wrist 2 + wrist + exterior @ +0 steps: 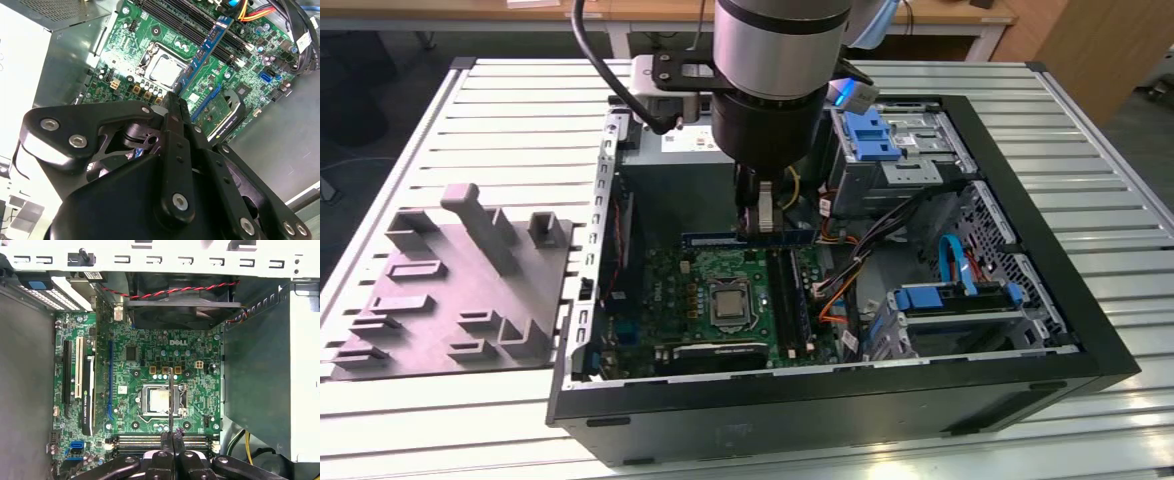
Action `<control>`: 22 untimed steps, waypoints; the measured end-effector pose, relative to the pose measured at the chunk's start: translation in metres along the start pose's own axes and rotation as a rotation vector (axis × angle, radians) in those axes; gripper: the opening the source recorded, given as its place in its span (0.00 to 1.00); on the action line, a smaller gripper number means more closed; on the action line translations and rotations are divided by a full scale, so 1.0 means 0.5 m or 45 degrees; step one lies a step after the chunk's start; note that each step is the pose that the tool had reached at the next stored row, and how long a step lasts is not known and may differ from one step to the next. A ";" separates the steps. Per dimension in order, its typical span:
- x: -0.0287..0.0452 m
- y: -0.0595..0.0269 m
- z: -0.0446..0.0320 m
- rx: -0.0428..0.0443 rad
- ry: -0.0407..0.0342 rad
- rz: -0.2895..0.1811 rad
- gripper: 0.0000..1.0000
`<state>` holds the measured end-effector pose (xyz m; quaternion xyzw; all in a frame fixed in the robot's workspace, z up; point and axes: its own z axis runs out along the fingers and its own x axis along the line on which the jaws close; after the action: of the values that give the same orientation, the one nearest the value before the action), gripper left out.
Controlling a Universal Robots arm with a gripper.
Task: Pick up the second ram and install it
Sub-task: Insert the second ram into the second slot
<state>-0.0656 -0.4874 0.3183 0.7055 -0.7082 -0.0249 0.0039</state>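
Ram [205,52] on edge, crosswise to slots [140,440]

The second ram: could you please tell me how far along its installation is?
Done: the pick-up. The gripper is shut on the second ram, holding it near its middle. In hand: the stick hangs inside the open case above the motherboard, over the processor socket in the first wrist view. Left: the seating, as it sits in no memory slot yet.

The second ram [715,239], a narrow dark blue-green stick, stands level on its long edge, pinched at mid-length by the gripper [758,230]. In the exterior view it runs from 9 to 3 o'clock, at 12 o'clock of the CPU socket [724,300].
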 end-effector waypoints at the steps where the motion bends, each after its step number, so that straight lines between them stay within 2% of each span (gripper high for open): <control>1: 0.000 0.000 0.000 0.000 0.0000 0.000 0.11; 4: 0.000 0.000 0.000 0.000 0.0001 0.001 0.11; 6: 0.000 0.000 0.000 0.001 -0.0012 0.025 0.11; 22: 0.000 0.000 0.005 0.012 -0.0158 0.390 0.11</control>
<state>-0.0656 -0.4874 0.3158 0.5891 -0.8077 -0.0252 0.0001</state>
